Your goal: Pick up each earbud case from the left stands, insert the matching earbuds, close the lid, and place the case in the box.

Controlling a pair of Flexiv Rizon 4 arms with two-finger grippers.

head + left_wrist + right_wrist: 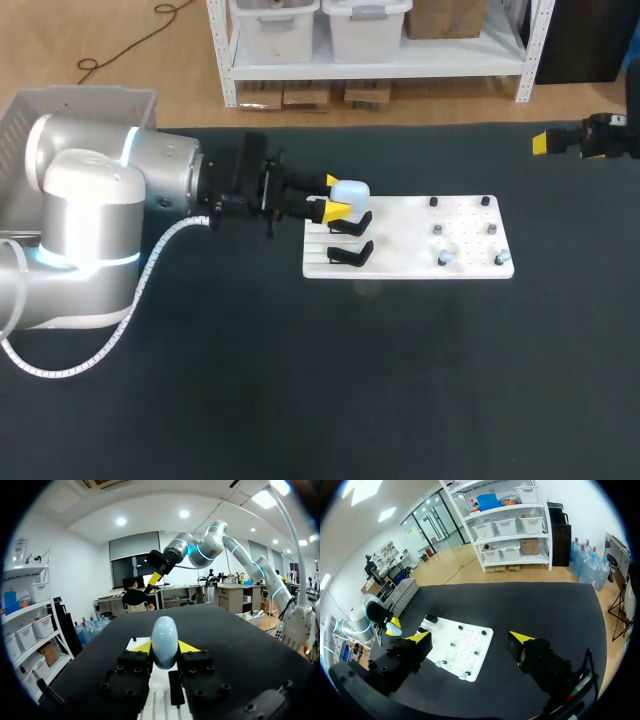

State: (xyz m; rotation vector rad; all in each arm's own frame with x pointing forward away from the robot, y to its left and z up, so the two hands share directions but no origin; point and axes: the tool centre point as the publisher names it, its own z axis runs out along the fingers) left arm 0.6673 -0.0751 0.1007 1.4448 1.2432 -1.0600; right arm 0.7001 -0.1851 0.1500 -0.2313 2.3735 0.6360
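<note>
My left tool [338, 197] grips the pale blue rounded earbud case [352, 190] at the black stands [350, 254], so next I should lift it clear.

Left arm [90, 220]: fat silver-grey cylinders, rounded pale joint caps, a thin blue light ring glowing at the seam. A white ribbed hose [150, 270] loops along it. Left pincer [164, 647] is black and blocky, studded with round screws, with yellow wedge tips. Right arm [240, 555] has the same silver and blue rings; right pincer [470, 640] is black, yellow-tipped too.
</note>
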